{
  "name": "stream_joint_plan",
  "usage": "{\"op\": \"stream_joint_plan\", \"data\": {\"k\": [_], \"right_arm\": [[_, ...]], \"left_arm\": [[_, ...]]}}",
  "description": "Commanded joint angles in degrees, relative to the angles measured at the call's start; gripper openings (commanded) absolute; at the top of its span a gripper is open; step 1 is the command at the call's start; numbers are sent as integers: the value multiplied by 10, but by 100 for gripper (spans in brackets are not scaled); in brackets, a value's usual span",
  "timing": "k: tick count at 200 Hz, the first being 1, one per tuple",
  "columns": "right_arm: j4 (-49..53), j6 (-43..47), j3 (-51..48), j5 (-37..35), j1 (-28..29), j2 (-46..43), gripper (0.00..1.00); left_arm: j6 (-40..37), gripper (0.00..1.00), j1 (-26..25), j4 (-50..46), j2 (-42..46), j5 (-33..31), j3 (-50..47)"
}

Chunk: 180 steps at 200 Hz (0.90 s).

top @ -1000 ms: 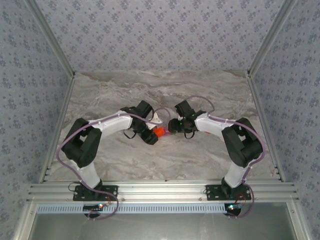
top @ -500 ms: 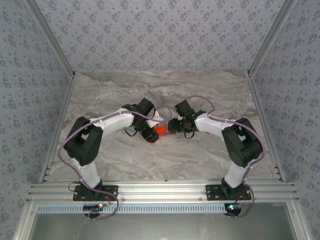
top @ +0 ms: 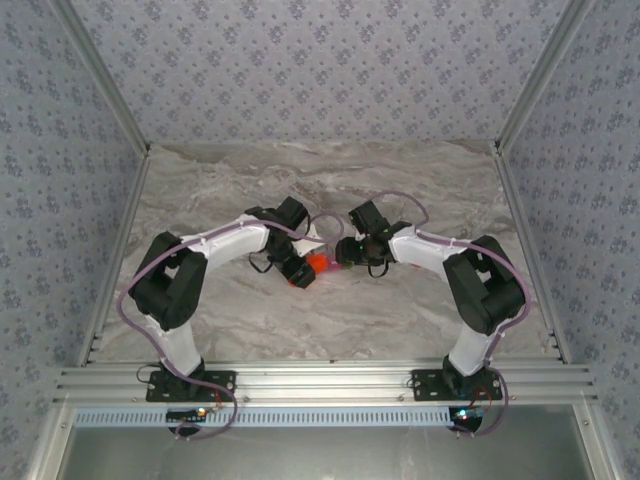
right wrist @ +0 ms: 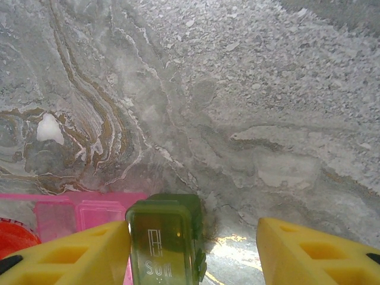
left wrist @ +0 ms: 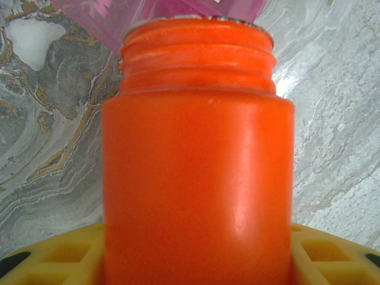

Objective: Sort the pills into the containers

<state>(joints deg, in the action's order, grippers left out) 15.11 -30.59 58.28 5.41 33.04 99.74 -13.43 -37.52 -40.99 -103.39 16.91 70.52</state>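
The jaws of the left gripper (top: pixel 305 270) are clamped on an orange bottle (left wrist: pixel 196 178), held between its yellow fingers (left wrist: pixel 53 255), the uncapped threaded neck pointing at the pink compartment (right wrist: pixel 77 217) just beyond it. The jaws of the right gripper (top: pixel 348 256) stand apart: one finger lies against the olive-green compartment (right wrist: pixel 166 237) and the other (right wrist: pixel 309 249) is well clear of it. The two joined containers (top: pixel 335 262) sit on the marbled tabletop (top: pixel 400 190) near its middle, between the two grippers, pink beside green, with the green lid marked "Sun".
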Motion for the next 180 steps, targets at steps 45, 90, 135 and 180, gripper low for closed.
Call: {"op": "stream_joint_plan", "data": {"k": [45,90,135,180], "right_arm": [[1,-8,6,9,4,-10,60],[-2,-9,6,12,4,-10,60],[-3,-11,7,13,4,-8,60],[-5,-12,3,14,5,-7,60]], "left_arm": [[6,0,-9,-39,-22,-7,43],[6,0,-10,-47,-30,-14,53],[5,0,-11,-52,-36,-21,62],[7,0,-11,-63,-34,-29,73]]}}
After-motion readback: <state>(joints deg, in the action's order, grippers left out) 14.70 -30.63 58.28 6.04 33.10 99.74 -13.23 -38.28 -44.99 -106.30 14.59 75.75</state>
